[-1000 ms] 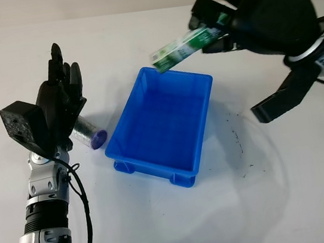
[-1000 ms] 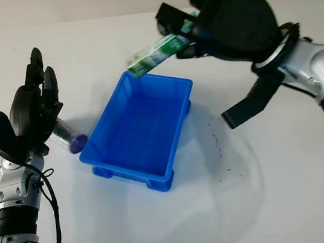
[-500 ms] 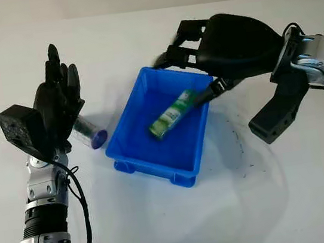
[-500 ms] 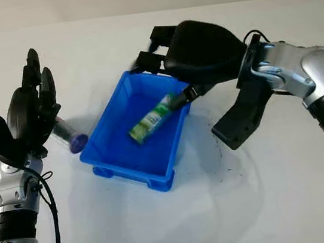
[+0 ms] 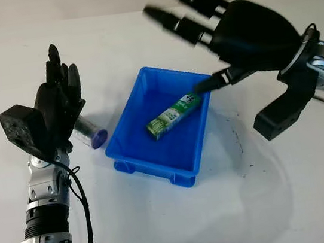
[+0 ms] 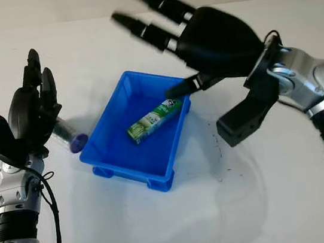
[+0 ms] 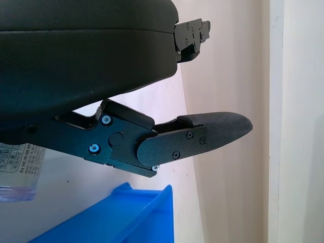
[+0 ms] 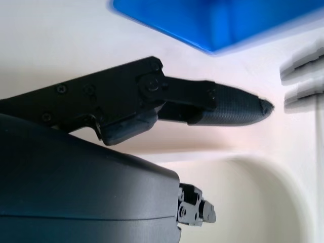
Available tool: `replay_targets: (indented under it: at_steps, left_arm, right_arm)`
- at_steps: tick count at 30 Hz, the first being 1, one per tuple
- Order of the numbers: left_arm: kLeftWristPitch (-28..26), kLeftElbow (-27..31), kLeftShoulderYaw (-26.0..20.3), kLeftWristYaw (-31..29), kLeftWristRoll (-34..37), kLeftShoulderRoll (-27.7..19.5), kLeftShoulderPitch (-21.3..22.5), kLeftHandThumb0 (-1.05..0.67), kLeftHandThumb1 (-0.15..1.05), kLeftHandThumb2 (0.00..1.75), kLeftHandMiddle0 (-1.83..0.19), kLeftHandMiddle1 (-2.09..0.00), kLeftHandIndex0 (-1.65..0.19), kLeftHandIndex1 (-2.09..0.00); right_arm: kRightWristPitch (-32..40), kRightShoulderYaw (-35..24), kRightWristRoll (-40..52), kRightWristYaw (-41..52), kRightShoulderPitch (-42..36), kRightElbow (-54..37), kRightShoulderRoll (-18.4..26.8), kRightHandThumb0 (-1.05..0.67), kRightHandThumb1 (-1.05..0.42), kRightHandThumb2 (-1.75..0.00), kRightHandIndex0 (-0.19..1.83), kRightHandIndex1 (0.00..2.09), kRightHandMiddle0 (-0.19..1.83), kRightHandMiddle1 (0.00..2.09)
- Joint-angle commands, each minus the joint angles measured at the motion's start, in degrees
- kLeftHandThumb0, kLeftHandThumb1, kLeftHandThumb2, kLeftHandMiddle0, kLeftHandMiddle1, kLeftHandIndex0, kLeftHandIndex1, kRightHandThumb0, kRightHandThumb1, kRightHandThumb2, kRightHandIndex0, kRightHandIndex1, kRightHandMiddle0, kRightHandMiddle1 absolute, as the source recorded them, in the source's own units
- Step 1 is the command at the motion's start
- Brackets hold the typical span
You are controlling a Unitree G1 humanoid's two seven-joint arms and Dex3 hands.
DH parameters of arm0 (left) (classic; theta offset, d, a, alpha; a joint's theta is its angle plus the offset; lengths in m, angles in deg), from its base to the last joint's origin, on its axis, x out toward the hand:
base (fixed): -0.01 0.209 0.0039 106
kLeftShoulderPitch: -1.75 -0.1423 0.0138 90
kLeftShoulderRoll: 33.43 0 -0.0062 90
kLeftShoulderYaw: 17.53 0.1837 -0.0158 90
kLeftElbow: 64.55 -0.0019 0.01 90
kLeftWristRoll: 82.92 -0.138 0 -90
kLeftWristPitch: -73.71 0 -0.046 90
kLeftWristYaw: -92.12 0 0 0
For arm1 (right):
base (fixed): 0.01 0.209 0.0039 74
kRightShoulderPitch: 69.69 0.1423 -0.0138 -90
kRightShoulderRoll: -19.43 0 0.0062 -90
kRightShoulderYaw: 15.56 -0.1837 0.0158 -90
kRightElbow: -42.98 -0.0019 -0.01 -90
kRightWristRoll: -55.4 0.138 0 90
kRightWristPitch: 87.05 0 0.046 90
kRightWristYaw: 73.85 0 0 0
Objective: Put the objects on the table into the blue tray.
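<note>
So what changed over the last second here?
The right hand let go of the green box, which dropped from above the far rim into the blue tray; the hand, now open, lifted above the tray's far right corner. The left hand, the purple-capped tube and the tray stayed put.

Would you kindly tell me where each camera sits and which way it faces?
Left eye view: on the head, looking down at the blue tray holding the green box; both arms show, right hand open above.
Right eye view: beside it, same scene; left hand open by the vial.
Left wrist view: close to its hand's shell, sees vial and tray corner.
Right wrist view: by its hand, sees the tray.
All share the tray.
</note>
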Motion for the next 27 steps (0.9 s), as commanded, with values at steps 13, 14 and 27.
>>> replay_targets:
  at_steps: [13,14,27]
  left_arm:
    - [0.78,0.50,0.12,0.23,-0.24,0.21,-0.71,-0.72,1.05,0.61,0.19,0.00,0.19,0.00]
    - [0.59,0.56,0.06,0.15,-0.09,0.21,-0.73,-0.72,1.05,0.61,0.19,0.00,0.19,0.00]
    - [0.11,0.39,-0.60,-0.52,0.31,-0.83,-0.59,-0.72,1.05,0.60,0.19,0.00,0.19,0.00]
  right_arm:
    - [30.58,-15.94,32.88,9.00,-16.71,-12.74,-19.05,-0.73,-1.05,-0.69,-0.19,0.00,-0.19,0.00]
    - [31.31,-16.57,33.19,8.90,-17.22,-12.89,-19.55,-0.73,-1.05,-0.69,-0.19,0.00,-0.19,0.00]
    - [37.51,-21.13,35.53,9.10,-19.10,-14.84,-22.14,-0.72,-1.05,-0.73,-0.19,0.00,-0.19,0.00]
